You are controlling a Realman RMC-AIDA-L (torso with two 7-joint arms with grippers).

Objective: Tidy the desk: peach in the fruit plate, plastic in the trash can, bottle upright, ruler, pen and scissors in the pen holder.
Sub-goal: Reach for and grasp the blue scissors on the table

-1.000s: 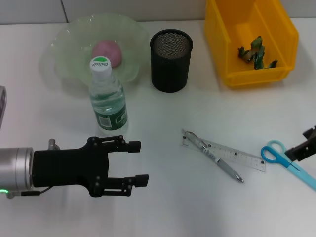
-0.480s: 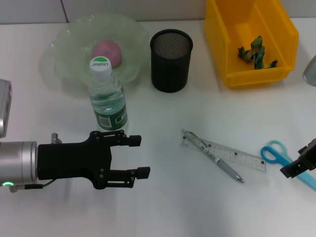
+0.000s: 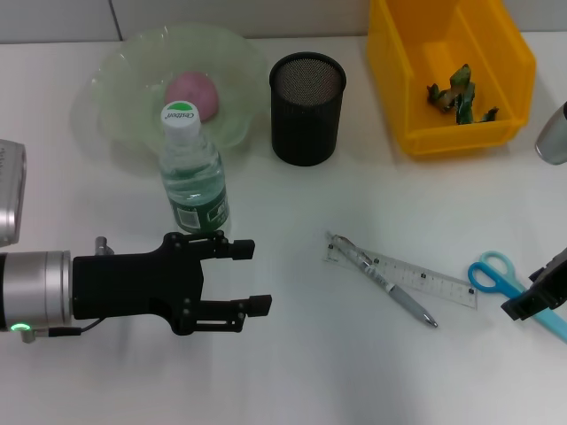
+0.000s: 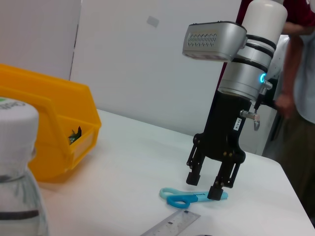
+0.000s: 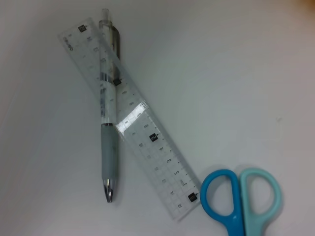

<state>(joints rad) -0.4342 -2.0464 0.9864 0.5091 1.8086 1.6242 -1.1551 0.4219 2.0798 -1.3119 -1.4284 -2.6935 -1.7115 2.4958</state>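
Note:
The pink peach (image 3: pixel 192 95) lies in the green fruit plate (image 3: pixel 115 97). In front of the plate the water bottle (image 3: pixel 193 173) stands upright, and my left gripper (image 3: pixel 255 276) is open just in front of it, holding nothing. The ruler (image 3: pixel 416 279) and pen (image 3: pixel 381 279) lie crossed on the table, with the blue scissors (image 3: pixel 493 274) to their right. My right gripper (image 4: pixel 203 185) hangs open over the scissors' blades (image 4: pixel 192 197). Crumpled green plastic (image 3: pixel 459 96) sits in the yellow bin (image 3: pixel 394 80). The black mesh pen holder (image 3: pixel 306 108) stands empty. The right wrist view shows the ruler (image 5: pixel 133 120), pen (image 5: pixel 109 123) and scissors handles (image 5: pixel 243 196).
The yellow bin (image 4: pixel 49 132) stands at the back right and the bottle (image 4: pixel 17 172) fills the near corner of the left wrist view. A person (image 4: pixel 295 73) stands beyond the table behind my right arm.
My right gripper has come down toward the table's front over the scissors blades. The left gripper has edged slightly right. The objects have not moved.

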